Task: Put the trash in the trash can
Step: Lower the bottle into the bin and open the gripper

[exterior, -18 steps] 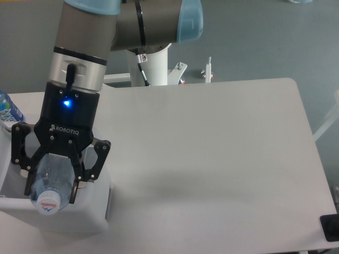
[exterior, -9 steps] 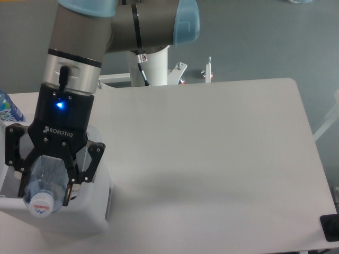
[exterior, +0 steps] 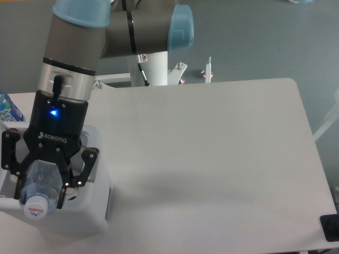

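Here, crushed clear bottle (exterior: 38, 186), white-capped.

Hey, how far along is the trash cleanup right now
Done: I can't confirm anything is in the trash can yet; its inside is mostly hidden by the arm. In hand: the gripper holds the clear plastic bottle, white cap toward the camera, over the can's opening. Left: releasing it. The paper carton isn't visible. The blue-label bottle stands behind.

pincer (exterior: 39, 194): matt black plastic housing. Bottle (exterior: 38, 182): clear glossy plastic, crinkled, white cap. Trash can (exterior: 90, 214): smooth white plastic. Tabletop (exterior: 212, 153): matt white, smooth.
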### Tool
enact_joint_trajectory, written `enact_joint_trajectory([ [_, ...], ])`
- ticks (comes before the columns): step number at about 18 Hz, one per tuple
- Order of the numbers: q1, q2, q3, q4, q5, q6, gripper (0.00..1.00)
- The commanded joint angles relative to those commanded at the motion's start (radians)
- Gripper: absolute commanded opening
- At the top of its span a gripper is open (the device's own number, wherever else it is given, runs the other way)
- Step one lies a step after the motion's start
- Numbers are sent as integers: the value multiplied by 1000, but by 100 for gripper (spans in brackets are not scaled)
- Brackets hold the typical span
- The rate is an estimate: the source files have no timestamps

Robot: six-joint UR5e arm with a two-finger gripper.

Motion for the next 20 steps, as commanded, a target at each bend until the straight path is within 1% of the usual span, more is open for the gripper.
enact_joint_trajectory([
  [7, 0, -11, -2, 2, 0, 6, 0],
  [10, -2, -20, 0, 2, 0, 46, 0],
  [12, -11, -20, -8, 2, 0, 51, 0],
  [15, -20, -14, -38, 2, 0, 58, 0],
  [18, -34, -11, -49, 2, 0, 58, 1],
  [19, -37, -8, -51, 2, 0, 58, 12],
  [20, -38, -6, -51, 2, 0, 58, 30],
])
